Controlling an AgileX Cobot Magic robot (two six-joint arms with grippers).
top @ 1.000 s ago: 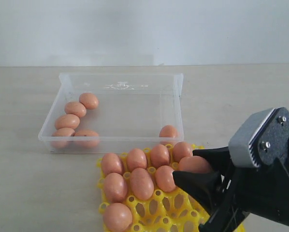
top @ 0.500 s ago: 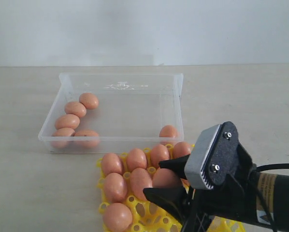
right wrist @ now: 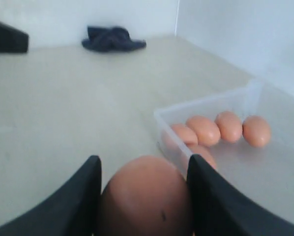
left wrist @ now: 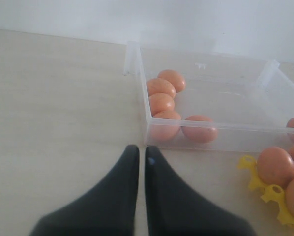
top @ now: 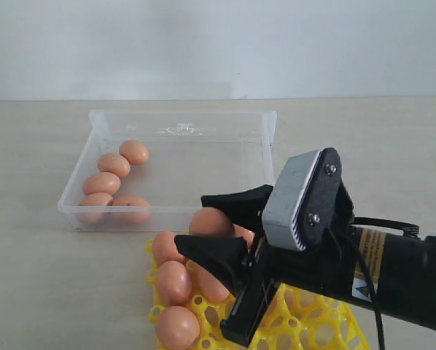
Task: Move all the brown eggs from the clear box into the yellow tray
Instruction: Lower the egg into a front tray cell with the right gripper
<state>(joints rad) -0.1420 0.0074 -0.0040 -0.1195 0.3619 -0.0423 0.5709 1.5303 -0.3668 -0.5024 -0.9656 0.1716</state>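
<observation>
The right gripper [top: 191,221] has its fingers clamped on the sides of one egg [top: 212,221], held in the air at the centre of the exterior view, just above the upper left part of the tray [top: 305,321]. In the right wrist view only the fingertips pinch the shell, so the grip looks shallow. A jolt or a slight loosening could let the smooth egg slide out.

The cups right under it appear to be filled. Seated eggs [top: 173,281] show along the tray's left side, while the open cups lie toward the lower centre and lower right. Lowering here would press shell on shell and might crack one, or leave the egg perched on a peg and free to roll onto the table [top: 28,277]. The lower finger hangs close over those seated eggs and could knock one out of its cup on a sideways move. The tray looks light, so a nudge might also slide it.

Five eggs lie along the left wall of the box [top: 181,113], and the left wrist view shows a sixth at its right end.

The left gripper [left wrist: 141,153] holds nothing, fingers together, well back from the box's near wall.
</observation>
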